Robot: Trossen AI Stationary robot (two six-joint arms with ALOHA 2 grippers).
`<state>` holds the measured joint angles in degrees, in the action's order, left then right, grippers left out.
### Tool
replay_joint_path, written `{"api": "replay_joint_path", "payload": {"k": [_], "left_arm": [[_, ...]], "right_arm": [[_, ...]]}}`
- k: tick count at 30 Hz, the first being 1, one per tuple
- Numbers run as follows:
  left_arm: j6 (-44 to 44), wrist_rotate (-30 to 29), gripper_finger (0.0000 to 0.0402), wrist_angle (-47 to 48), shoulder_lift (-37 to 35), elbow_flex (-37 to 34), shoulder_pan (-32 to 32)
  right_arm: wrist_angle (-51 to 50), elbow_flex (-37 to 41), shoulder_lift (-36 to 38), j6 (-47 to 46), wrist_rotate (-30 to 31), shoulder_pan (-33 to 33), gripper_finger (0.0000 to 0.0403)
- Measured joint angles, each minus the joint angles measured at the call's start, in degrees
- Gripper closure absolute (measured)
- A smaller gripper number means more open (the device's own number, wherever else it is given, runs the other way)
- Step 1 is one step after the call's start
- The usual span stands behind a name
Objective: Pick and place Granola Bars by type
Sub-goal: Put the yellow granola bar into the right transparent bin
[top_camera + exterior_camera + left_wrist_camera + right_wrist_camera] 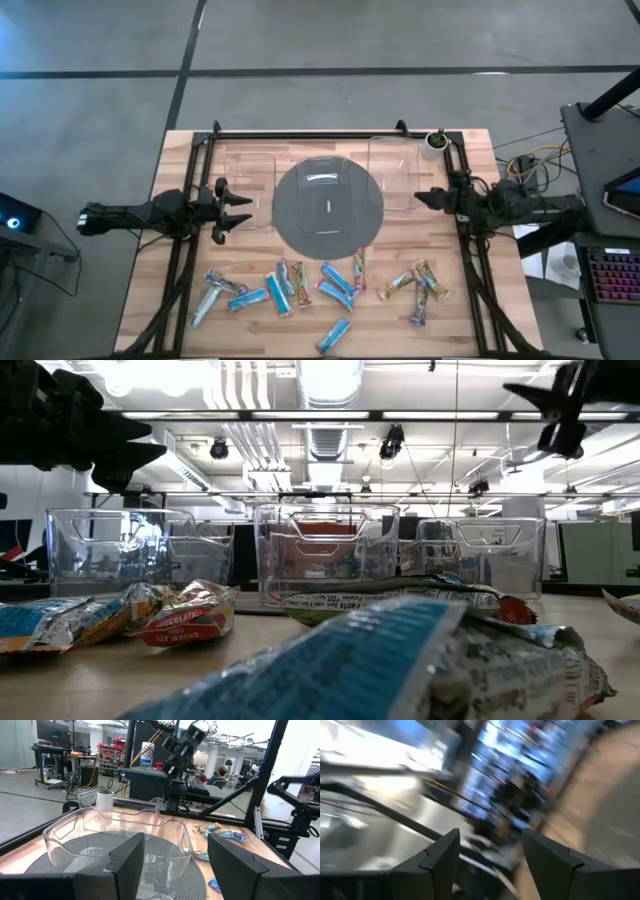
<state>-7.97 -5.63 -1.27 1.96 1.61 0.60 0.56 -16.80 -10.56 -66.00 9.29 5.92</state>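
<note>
Several granola bars lie flat in a loose row along the table's near side: light-blue ones (250, 298), tan and gold ones (428, 283) and multicoloured ones (360, 270). They fill the foreground of the low view (400, 660). My left gripper (238, 211) hovers open at the table's left side, level, pointing at a clear tray (120, 835). My right gripper (420, 198) is raised at the right side, open, with nothing between its fingers (440, 865). Both stand well back from the bars.
A round grey plate (290, 225) lies mid-table with a clear tray (328, 188) on it. Two more clear trays stand at far left (250, 185) and far right (393, 172). A small white pot (435, 144) sits at the far right corner. Black frame rails (330, 133) border the table.
</note>
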Motion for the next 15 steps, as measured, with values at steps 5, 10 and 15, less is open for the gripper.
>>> {"api": "replay_joint_path", "payload": {"k": [5, 10, 15], "left_arm": [[0.0, 0.0, 0.0202, 0.1, 0.01, 0.0, 0.0], [-0.01, -0.01, 0.0202, 0.19, 0.02, 0.0, 0.0], [0.0, 0.0, 0.0202, 0.17, 0.02, 0.0, 0.0]], "right_arm": [[-33.22, -15.18, -16.69, -9.28, -2.31, 6.9, 0.0198], [-53.14, -25.8, -32.95, -15.04, -13.13, 14.66, 0.0197], [-61.66, -30.42, -46.1, -19.97, -15.51, 22.35, 0.0197]]}}
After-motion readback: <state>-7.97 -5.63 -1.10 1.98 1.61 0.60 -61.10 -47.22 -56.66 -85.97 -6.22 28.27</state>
